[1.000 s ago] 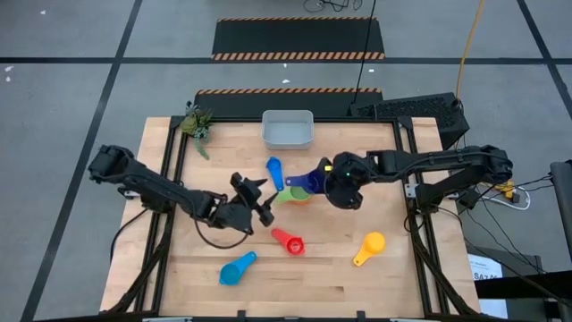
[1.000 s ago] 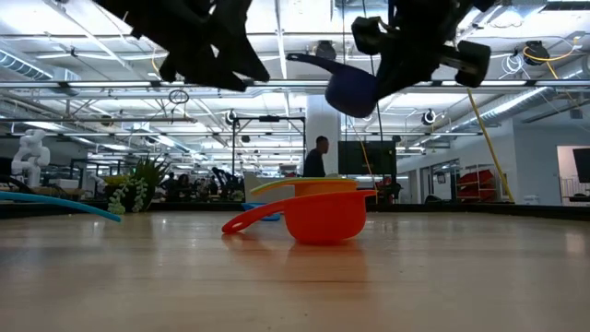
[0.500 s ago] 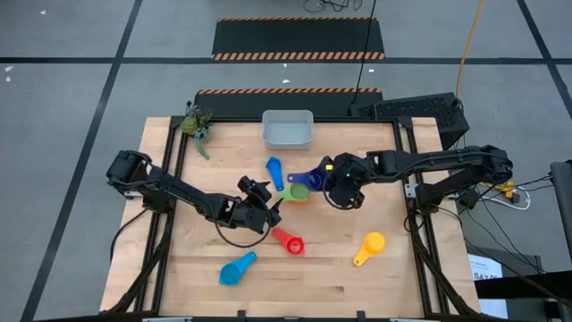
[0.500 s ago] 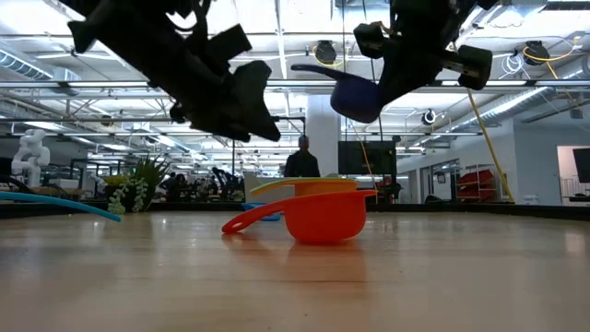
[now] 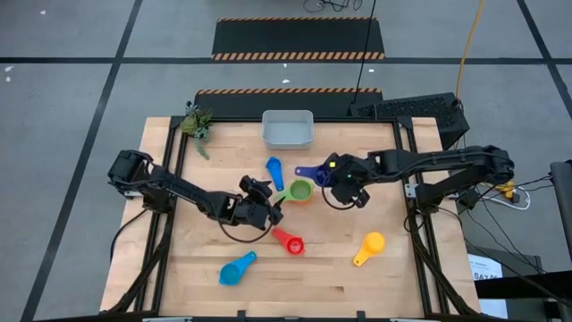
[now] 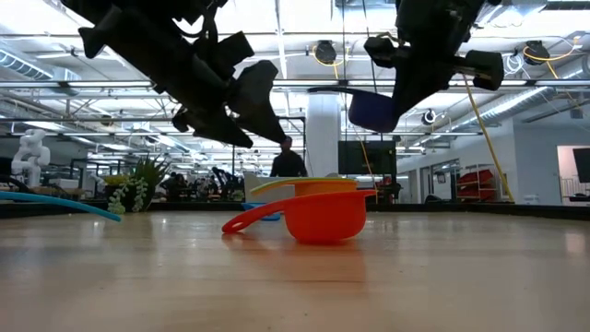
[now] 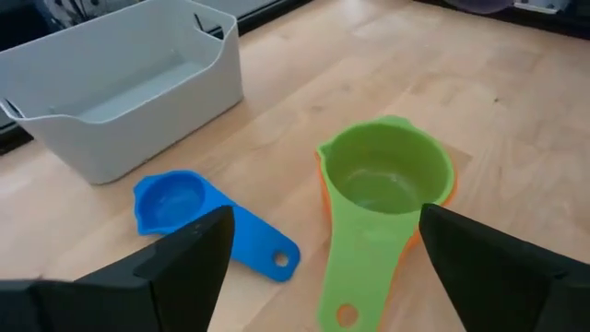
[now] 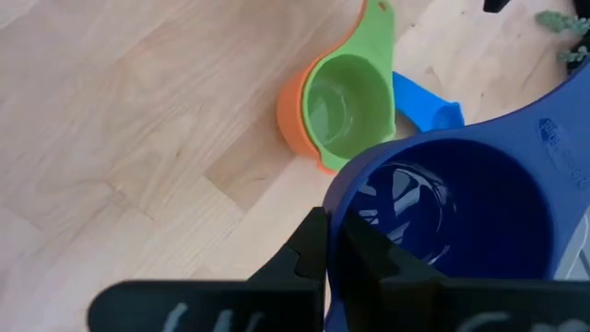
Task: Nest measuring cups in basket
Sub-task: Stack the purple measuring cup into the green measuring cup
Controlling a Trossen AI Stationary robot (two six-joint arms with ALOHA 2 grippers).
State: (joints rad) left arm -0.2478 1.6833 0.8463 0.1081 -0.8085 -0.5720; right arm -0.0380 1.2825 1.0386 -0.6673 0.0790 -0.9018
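The green cup [image 5: 300, 190] sits nested in the orange cup [image 7: 449, 187] at mid table. A blue cup [image 5: 274, 170] lies just beyond them, before the pale basket [image 5: 287, 131] at the far edge. My left gripper [image 7: 324, 221] hovers open above the table, its fingers on either side of the green cup's handle [image 7: 346, 277] without touching it. My right gripper [image 5: 334, 177] is shut on the navy cup [image 8: 442, 221], held in the air to the right of the green cup. Red [image 5: 289, 241], yellow [image 5: 368, 246] and light blue [image 5: 238, 268] cups lie nearer the front. My right gripper pinches the navy cup's wall at the rim [image 8: 334, 231], on the side away from its handle [image 8: 562, 129], with one finger outside and one inside the bowl. The fingers slant down from the table's right. The cup hangs clear of the table, mouth up, about level.
A small green plant [image 5: 197, 124] stands at the far left corner. Bare wood lies along the front edge and at the near right around the yellow cup. In the low view the room beyond shows a person far off.
My left gripper has come down and moved a little toward the green cup. My right gripper has tipped at the wrist; the navy cup has swung off the green cup toward the table's right and now sits more level.
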